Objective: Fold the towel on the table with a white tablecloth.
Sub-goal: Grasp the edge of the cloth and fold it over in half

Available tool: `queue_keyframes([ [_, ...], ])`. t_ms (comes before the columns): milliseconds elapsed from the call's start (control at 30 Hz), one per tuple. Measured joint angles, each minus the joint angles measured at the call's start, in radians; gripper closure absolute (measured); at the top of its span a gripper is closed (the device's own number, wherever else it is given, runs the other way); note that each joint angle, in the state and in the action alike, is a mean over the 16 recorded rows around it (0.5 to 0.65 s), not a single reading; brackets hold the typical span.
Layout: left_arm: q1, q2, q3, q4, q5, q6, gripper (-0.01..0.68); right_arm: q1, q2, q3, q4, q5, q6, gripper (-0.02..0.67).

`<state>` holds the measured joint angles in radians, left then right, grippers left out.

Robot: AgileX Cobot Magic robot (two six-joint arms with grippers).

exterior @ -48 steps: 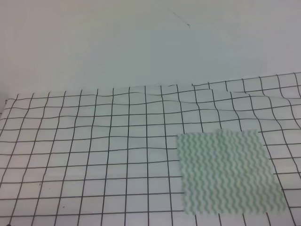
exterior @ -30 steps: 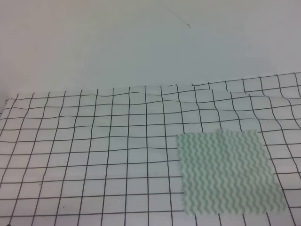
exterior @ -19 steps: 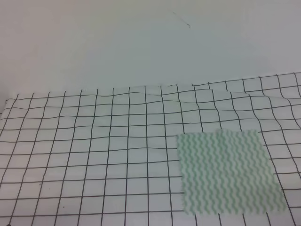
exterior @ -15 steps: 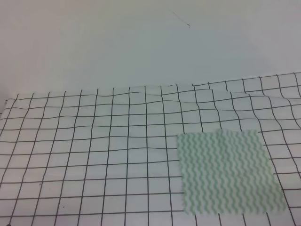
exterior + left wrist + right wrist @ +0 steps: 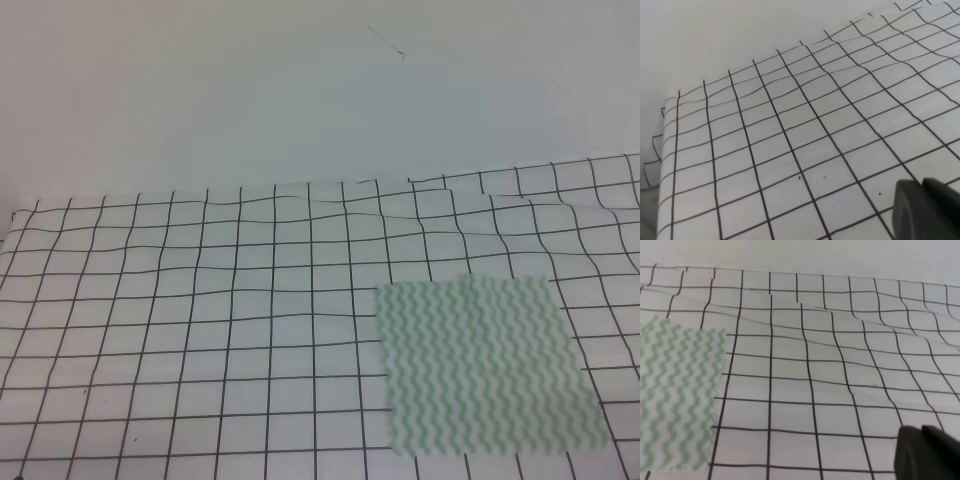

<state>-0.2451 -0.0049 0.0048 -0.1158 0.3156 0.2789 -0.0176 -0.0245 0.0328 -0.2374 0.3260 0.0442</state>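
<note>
The towel (image 5: 485,365), mint-green and white with wavy stripes, lies flat and unfolded at the right front of the table, on the white tablecloth (image 5: 200,320) with its black grid. The right wrist view shows the towel's edge (image 5: 677,390) at the left. No arm appears in the exterior high view. Only a dark piece of the left gripper (image 5: 927,210) shows at the bottom right of the left wrist view, above bare tablecloth (image 5: 790,140). A like dark piece of the right gripper (image 5: 927,452) shows at the bottom right of the right wrist view. Neither view reveals the jaws.
The tablecloth is slightly wrinkled along the back edge (image 5: 420,205), with a plain pale wall (image 5: 300,90) behind. Its left edge (image 5: 670,150) drops off in the left wrist view.
</note>
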Motion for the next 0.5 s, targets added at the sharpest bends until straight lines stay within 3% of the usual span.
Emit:
queue_keyframes([
  [500,0.0,0.0,0.0,-0.002,-0.001,0.0,0.673,0.0,0.0,0.0,0.007,-0.002,0.001,0.652],
])
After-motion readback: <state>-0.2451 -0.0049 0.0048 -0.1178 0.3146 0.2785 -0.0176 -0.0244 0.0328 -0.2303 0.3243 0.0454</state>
